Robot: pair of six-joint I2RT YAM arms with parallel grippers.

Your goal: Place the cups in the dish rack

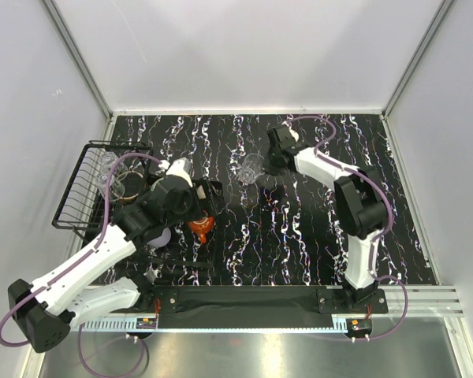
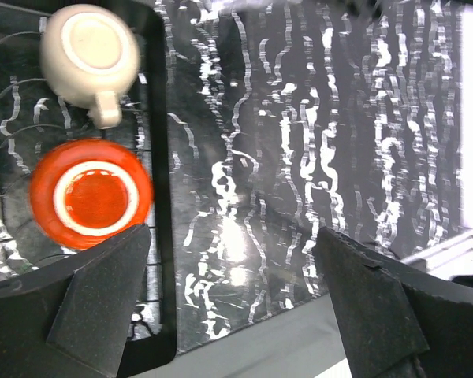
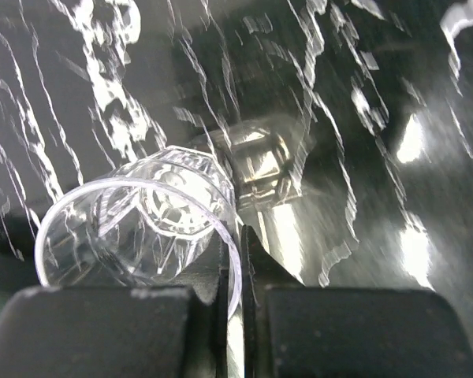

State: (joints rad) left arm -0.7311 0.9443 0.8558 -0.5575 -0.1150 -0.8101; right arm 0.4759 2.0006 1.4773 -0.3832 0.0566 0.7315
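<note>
The cell has plain white walls and a black worktop [image 1: 315,236] veined with white.

**Dish rack.** The black wire dish rack [image 1: 72,197] stands at the far left of the worktop. Its raised basket end holds racked glasses [image 1: 110,177] of clear material. Its flat black tray [image 2: 164,260] lies on the side nearer the centre.

**Left hand.** The left hand [image 2: 232,232] hangs above the edge of the tray. Its fingers [image 2: 102,299] are spread wide and grip nothing. Two cups stand on the tray to one side of the hand:
- The beige mug [image 2: 87,47] is farther from the fingers. Its handle points toward the red cup.
- The red cup [image 2: 91,197] is just beside the mug and close to one fingertip, but clear of it.

The wrist view looks straight down on both cups. It cannot be told from this view whether their mouths face up or down.

**Right hand.** The right arm reaches to the far centre of the worktop, well apart from the rack. The right hand [image 3: 236,260] is closed on the clear glass [image 3: 142,228]. The fingers [image 3: 102,331] pinch the glass wall at the rim, one finger inside and one outside. The mouth of the glass is tipped toward the wrist camera. In the top view the glass [image 1: 252,169] is just left of the hand [image 1: 266,165]. Whether its base touches the worktop cannot be told.
</note>
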